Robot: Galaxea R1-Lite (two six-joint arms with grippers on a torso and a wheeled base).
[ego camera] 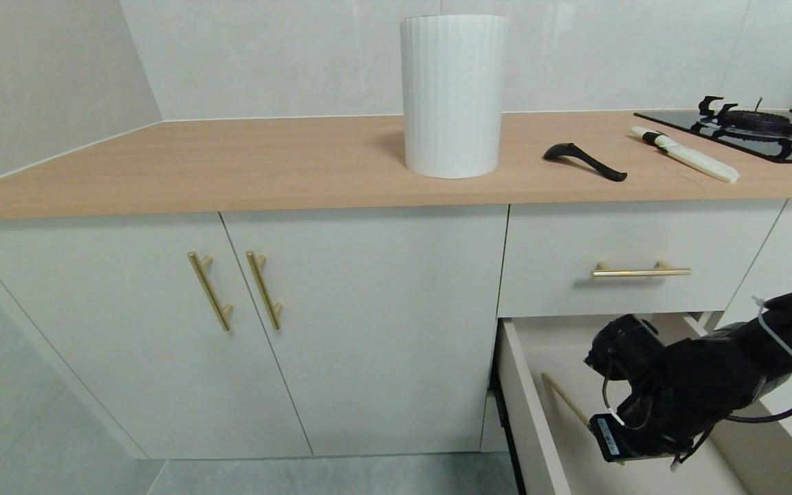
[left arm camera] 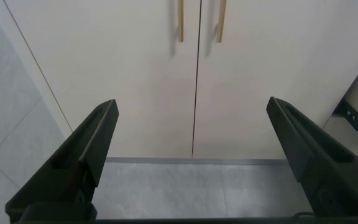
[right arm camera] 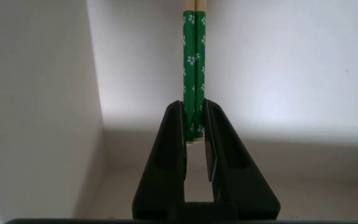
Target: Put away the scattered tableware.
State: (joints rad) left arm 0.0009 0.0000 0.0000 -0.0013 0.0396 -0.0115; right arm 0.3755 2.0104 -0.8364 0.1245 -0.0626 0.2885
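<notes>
- The right gripper (right arm camera: 194, 118) is closed narrow on a pair of chopsticks (right arm camera: 194, 68). It sits low inside the open drawer (ego camera: 521, 385), below the bench (ego camera: 265, 165).
- The left gripper (left arm camera: 191, 106) is wide and holds nothing. It faces the cupboard doors (left arm camera: 197, 74).
- Risk: the grip is only on the green end of the pair, so most of the length hangs out in front. A bump would likely swing or scissor the two sticks.
- Risk: the far tips lie close to the drawer's left wall. Pushing further in could jam them against the wall or floor and twist them in the jaws.
- Risk: I cannot tell whether the tips touch the drawer floor. If they are above it on release, the sticks may bounce, roll apart and end up crossed.
- Risk: the arm sits under the closed drawer front above, so a steep lift out could catch that front or its handle (ego camera: 640, 272).
- Direction: the green ends are in the gripper, and the plain wood ends point away from it, toward the drawer's back and left wall.
- Long axis: the two sticks lie parallel and side by side, in line with the gripper's reach. They run diagonally across the drawer, not square to its sides.
- A knife (ego camera: 685, 154) and a black spoon (ego camera: 585, 161) are yet to be put away. The knife lies near the hob (ego camera: 760, 127).
</notes>
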